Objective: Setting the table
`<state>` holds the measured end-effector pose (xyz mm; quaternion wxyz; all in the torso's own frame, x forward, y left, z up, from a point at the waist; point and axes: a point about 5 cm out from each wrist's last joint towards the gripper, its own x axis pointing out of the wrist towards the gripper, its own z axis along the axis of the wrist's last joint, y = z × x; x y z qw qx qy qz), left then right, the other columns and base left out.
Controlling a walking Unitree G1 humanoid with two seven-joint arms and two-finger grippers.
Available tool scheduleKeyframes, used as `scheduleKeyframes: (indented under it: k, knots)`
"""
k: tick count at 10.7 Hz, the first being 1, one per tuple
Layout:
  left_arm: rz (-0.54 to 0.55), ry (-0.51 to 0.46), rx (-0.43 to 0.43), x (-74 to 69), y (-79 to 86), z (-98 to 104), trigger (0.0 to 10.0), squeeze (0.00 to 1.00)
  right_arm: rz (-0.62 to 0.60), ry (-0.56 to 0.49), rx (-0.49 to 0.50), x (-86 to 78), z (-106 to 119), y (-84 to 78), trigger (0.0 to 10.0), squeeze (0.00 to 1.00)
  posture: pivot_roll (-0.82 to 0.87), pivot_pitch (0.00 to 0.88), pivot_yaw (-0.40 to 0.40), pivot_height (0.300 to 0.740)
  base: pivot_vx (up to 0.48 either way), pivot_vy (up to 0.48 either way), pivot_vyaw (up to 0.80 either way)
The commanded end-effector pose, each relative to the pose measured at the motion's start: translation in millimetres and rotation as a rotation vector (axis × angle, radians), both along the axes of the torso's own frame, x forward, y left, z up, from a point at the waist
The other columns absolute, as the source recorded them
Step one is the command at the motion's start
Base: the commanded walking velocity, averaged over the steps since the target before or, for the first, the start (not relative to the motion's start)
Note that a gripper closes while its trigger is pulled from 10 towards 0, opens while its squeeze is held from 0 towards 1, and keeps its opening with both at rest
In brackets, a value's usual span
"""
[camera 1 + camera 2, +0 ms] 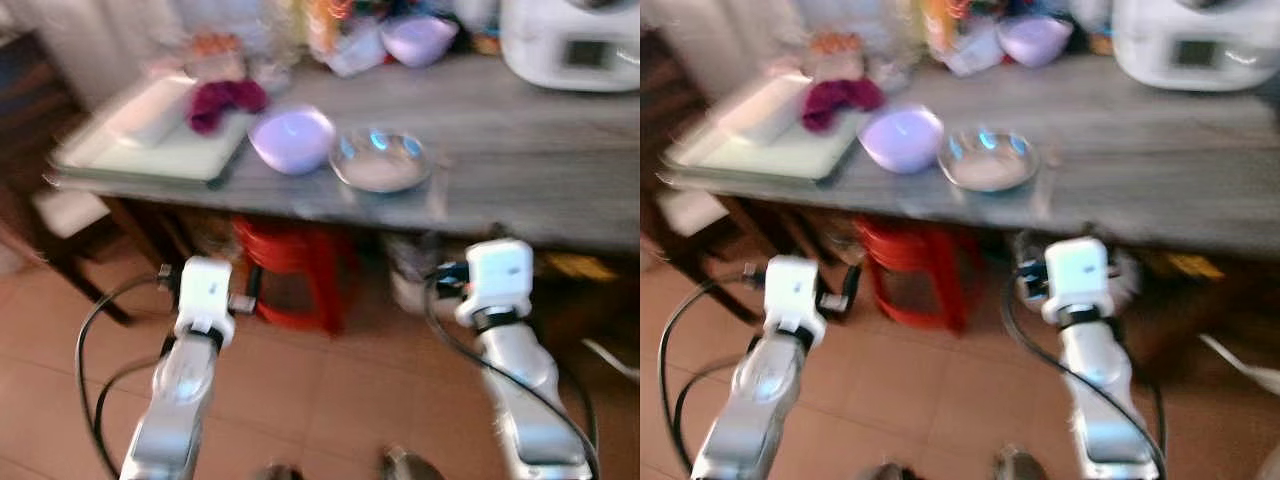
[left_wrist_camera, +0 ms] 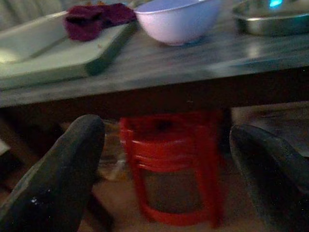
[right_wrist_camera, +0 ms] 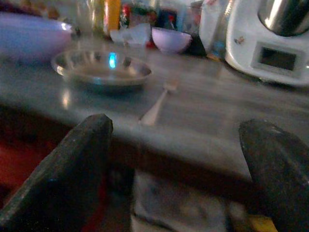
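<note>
A grey table (image 1: 520, 160) stands in front of me. On it sit a lilac bowl (image 1: 291, 139) and, just to its right, a shallow steel plate (image 1: 380, 160). A fork (image 3: 157, 104) lies on the tabletop beside the plate. My left gripper (image 2: 166, 133) is open and empty, held low before the table's front edge, in front of the lilac bowl (image 2: 178, 19). My right gripper (image 3: 176, 126) is also open and empty, at the table's edge, near the steel plate (image 3: 101, 70). Both arms (image 1: 190, 370) reach forward just above table height.
A pale tray (image 1: 150, 135) with a maroon cloth (image 1: 222, 102) lies on the table's left end. A second lilac bowl (image 1: 418, 38) and clutter stand at the back, a white appliance (image 1: 570, 45) at the back right. A red stool (image 1: 295, 275) stands under the table.
</note>
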<state>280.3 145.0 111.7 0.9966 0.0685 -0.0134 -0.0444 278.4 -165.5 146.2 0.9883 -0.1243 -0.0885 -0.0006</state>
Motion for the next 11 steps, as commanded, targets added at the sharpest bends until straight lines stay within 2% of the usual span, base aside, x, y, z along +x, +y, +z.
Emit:
scheduleKeyframes:
  k: [1,5,7,10,11]
  knots:
    - [0.02,0.02,0.019,-3.2,8.3,-4.5,10.0,0.0,0.027,-0.004,0.017,0.7,1.2,8.2,10.0,0.0,-0.07,0.139,0.103,0.74,-0.315,0.0,0.0]
    - [0.003,0.016,0.025,-3.2,7.0,-4.7,10.0,0.0,0.018,0.0,0.023,1.4,0.9,5.8,10.0,0.0,-0.07,0.14,0.104,0.74,-0.293,0.0,0.0]
    - [0.006,0.0,0.022,-3.8,7.8,-3.9,10.0,0.0,0.018,0.003,0.026,1.4,0.1,6.8,10.0,0.0,-0.07,0.141,0.106,0.74,0.0,0.0,0.0]
    - [-0.037,0.004,-0.036,-3.8,7.1,-2.4,10.0,0.0,0.016,0.001,0.025,2.1,0.8,6.3,10.0,0.0,-0.07,0.14,0.105,0.74,0.0,0.0,0.0]
    - [-0.05,-0.005,-0.039,-3.2,5.8,-0.5,10.0,0.0,0.015,0.002,0.029,2.3,0.7,6.5,10.0,0.0,-0.07,0.139,0.106,0.74,0.0,0.0,-0.49]
